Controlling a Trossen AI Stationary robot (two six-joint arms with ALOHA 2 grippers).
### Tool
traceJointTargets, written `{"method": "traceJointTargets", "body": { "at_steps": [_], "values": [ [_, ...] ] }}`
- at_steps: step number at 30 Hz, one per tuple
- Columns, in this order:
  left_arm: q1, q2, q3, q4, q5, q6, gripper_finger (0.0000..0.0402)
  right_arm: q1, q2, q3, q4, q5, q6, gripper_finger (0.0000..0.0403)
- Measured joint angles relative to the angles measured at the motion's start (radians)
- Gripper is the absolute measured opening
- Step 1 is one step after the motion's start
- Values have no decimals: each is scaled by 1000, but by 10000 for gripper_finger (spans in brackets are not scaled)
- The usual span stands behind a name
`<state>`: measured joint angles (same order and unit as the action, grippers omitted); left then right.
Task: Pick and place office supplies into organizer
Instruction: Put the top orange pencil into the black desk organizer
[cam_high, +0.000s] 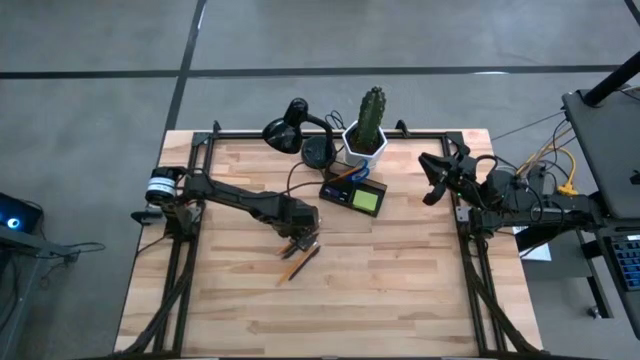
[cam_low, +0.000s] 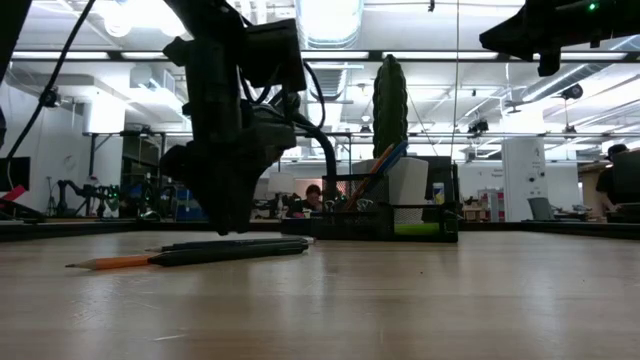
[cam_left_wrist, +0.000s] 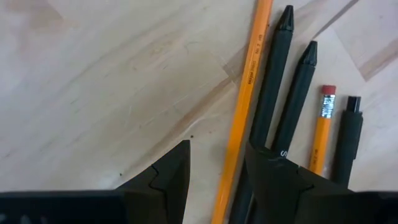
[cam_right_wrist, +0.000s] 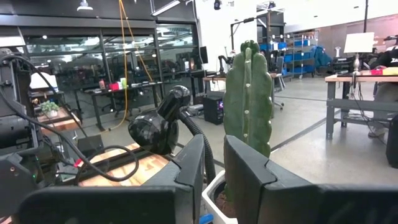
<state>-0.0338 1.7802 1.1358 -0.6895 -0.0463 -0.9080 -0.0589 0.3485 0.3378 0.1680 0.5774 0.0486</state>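
Orange pencils and dark pens (cam_high: 300, 260) lie side by side on the wooden table, also in the low view (cam_low: 230, 249). My left gripper (cam_high: 298, 240) hangs low over them, open. In the left wrist view its fingers (cam_left_wrist: 217, 171) straddle one long orange pencil (cam_left_wrist: 249, 81), with two dark pens (cam_left_wrist: 277, 81), a short orange pencil (cam_left_wrist: 322, 130) and another dark pen (cam_left_wrist: 348, 143) beside it. The dark organizer (cam_high: 352, 192) stands farther back, holding a lime-green sticky pad (cam_high: 367, 201) and a leaning orange pencil and blue-handled scissors. My right gripper (cam_high: 432, 178) waits raised near the right edge, slightly open (cam_right_wrist: 214, 165). My left gripper comes from above, pointing down, one finger on each side of the long orange pencil (cam_left_wrist: 233, 158) and across it. One fingertip (cam_left_wrist: 273, 177) covers the lower part of a dark pen. I cannot tell whether either finger touches anything.
A white hexagonal pot with a tall cactus (cam_high: 368, 130) and a black desk lamp (cam_high: 292, 130) stand right behind the organizer at the far edge. Black frame rails (cam_high: 190, 250) run along the table's left and right sides. Bare wood (cam_high: 380, 290) lies near the front.
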Motion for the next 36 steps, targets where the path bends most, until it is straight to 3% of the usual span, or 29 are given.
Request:
{"method": "traceJointTargets", "body": {
  "at_steps": [36],
  "values": [
    [-1, 0, -29, 67, -15, 22, 138, 0, 0, 0, 0, 0, -4, 53]
  ]
}}
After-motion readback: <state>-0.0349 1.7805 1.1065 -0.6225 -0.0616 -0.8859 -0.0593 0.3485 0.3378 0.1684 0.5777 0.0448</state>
